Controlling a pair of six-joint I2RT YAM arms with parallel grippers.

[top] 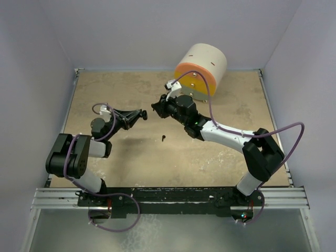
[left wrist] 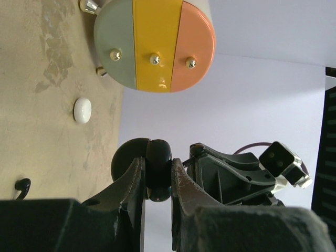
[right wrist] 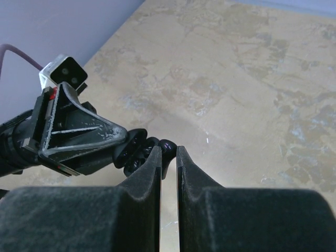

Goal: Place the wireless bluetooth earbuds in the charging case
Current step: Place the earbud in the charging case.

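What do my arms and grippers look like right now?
The left arm and right arm have black joints and white links, each trailing a purple cable. The left gripper and right gripper are black and tapering, with a white camera block behind.

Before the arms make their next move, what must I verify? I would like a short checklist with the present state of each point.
1. Left gripper grips the charging case: ok, clamped on both sides.
2. Right gripper holds a small dark piece: ok, pinched at its tips.
3. Piece close to the case: ok; lined up with a slot: cannot tell.
4. Case slots free: cannot tell, hidden.
5. Other black hooked piece: not ok, lying on the table between the arms.
6. Drawer unit out of the way: ok, behind the right arm.
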